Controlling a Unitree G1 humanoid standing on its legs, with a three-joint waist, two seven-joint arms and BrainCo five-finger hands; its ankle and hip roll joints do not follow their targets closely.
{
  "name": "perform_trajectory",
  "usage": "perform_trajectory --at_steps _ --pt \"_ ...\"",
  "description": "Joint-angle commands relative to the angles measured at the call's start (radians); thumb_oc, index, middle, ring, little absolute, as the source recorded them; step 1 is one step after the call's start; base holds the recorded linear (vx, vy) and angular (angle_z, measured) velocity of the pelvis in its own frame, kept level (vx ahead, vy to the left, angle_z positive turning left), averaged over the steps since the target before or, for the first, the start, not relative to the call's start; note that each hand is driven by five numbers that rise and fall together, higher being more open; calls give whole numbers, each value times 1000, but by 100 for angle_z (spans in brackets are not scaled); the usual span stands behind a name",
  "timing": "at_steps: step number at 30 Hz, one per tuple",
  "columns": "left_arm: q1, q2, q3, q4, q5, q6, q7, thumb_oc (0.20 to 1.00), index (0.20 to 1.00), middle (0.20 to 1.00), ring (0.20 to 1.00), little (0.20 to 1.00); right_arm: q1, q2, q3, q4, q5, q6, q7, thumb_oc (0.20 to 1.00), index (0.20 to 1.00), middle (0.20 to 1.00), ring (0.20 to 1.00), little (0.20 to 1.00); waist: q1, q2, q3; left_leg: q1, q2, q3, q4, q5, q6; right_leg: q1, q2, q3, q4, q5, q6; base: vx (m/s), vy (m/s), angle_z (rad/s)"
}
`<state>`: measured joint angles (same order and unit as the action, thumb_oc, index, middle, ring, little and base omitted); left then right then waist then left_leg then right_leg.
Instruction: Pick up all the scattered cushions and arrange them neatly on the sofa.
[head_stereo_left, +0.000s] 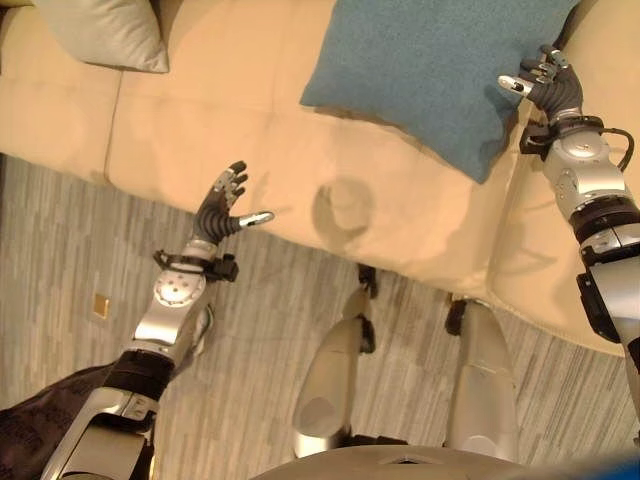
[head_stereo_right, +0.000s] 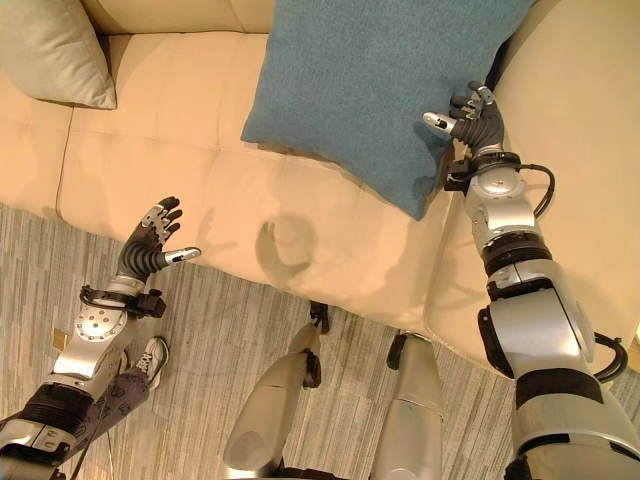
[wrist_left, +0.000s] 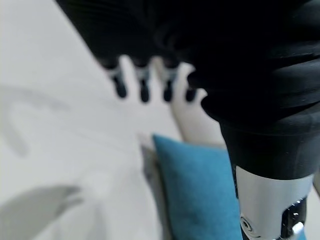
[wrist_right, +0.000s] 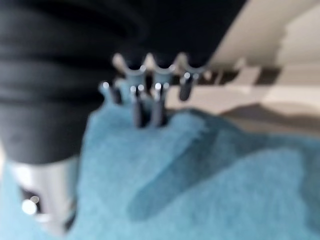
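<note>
Cushions: you have two on the sofa (head_stereo_left: 300, 160) at this moment. The blue cushion (head_stereo_left: 430, 70) lies at the upper right of the left eye view, propped up on the seat with its top edge against the backrest and one corner pointing down toward the seat's front edge. The grey cushion (head_stereo_left: 105, 35) sits at the upper left corner, well apart from the blue one, on the next seat section.

Your right hand (head_stereo_left: 540, 82) is at the blue cushion's right edge, upper right of frame. In its own wrist view the fingers (wrist_right: 145, 107) run fairly straight with the dark tips down on the blue fabric; nothing is curled round the cushion, so I read it as an open hand touching or pressing, not a grasp.

Your left hand (head_stereo_left: 225, 205) hovers at centre left of the frame, over the front edge of the seat, fingers spread wide and the palm empty. It touches neither cushion.

Progress, as a judgement: both visible cushions are already off the floor (head_stereo_left: 60, 250), and no cushion lies on the strip of floor in sight. What seems left is tidying. The blue cushion sits skewed and could be squared up. You cannot tell from here whether more cushions lie outside the frame.
</note>
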<state>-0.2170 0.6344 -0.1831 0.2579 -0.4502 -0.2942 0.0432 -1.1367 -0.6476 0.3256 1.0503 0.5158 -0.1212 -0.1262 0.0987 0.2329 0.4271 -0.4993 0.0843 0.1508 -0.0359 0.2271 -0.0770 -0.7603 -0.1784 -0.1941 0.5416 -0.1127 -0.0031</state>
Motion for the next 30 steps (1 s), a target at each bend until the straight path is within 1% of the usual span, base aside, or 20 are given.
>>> perform_trajectory --at_steps 1,2,6,8,10,13,14,18,27,28,30 --pt "14 7 62 -16 -21 -39 8 1000 1000 1000 1000 1000 -2 -4 10 -23 -52 -34 -47 1000 1000 1000 1000 1000 0 -50 7 82 6 9 22 -142 -56 111 12 -2 -301 124 125 0 0 0" --pt "33 3 73 -24 -18 -36 10 1000 1000 1000 1000 1000 12 -16 -1 -46 -102 -35 -82 1000 1000 1000 1000 1000 -4 -51 8 85 7 10 21 -145 -54 113 12 -1 -303 125 126 0 0 0" --pt "54 5 83 -42 -18 -35 7 1000 1000 1000 1000 1000 29 -33 -21 -59 -167 -34 -128 1000 1000 1000 1000 1000 -11 -51 10 88 5 7 23 -151 -51 112 10 1 -297 123 125 -3 3 1" --pt "61 11 84 -54 -21 -36 8 1000 1000 1000 1000 1000 24 -38 -25 -39 -213 -23 -151 1000 1000 1000 1000 1000 -15 -47 13 89 4 5 27 -156 -49 111 9 3 -292 121 125 -5 8 2" --pt "41 9 61 -37 -15 -36 13 1000 1000 1000 1000 1000 -2 -27 -13 11 -230 -17 -160 1000 1000 1000 1000 1000 -17 -47 20 87 2 4 38 -161 -46 105 7 7 -282 120 126 0 0 0" --pt "35 8 57 -38 -12 -37 17 1000 1000 1000 1000 1000 -12 -22 -7 27 -229 -17 -162 1000 1000 1000 1000 1000 -17 -46 23 85 1 5 41 -163 -45 103 6 7 -280 119 125 0 0 0" --pt "26 9 45 -49 -4 -39 25 1000 1000 1000 1000 1000 -49 -4 19 68 -226 -10 -151 1000 1000 1000 1000 1000 -14 -44 29 79 0 3 52 -168 -41 97 5 11 -272 118 125 0 0 0" --pt "22 15 42 -68 -3 -41 26 1000 1000 1000 1000 1000 -82 11 46 99 -218 -9 -136 1000 1000 1000 1000 1000 -9 -39 34 68 -3 1 58 -169 -40 88 4 11 -269 117 126 0 0 0" --pt "-3 27 36 -78 -12 -46 31 1000 1000 1000 1000 1000 -136 49 98 142 -172 -1 -94 1000 1000 1000 1000 1000 12 -26 33 43 -7 -2 48 -157 -44 56 1 7 -261 117 126 3 1 2" --pt "-71 3 -5 -12 21 -26 63 1000 1000 1000 1000 1000 -151 97 112 142 -166 5 -91 1000 1000 1000 1000 1000 10 -29 35 36 -9 0 49 -157 -45 49 2 8 -260 116 126 0 0 0" --pt "-154 -9 -17 33 45 -27 94 1000 1000 1000 1000 1000 -156 118 122 154 -165 10 -101 1000 1000 1000 1000 1000 13 -27 35 30 -9 -5 48 -157 -46 42 1 6 -257 115 127 11 -5 -2"
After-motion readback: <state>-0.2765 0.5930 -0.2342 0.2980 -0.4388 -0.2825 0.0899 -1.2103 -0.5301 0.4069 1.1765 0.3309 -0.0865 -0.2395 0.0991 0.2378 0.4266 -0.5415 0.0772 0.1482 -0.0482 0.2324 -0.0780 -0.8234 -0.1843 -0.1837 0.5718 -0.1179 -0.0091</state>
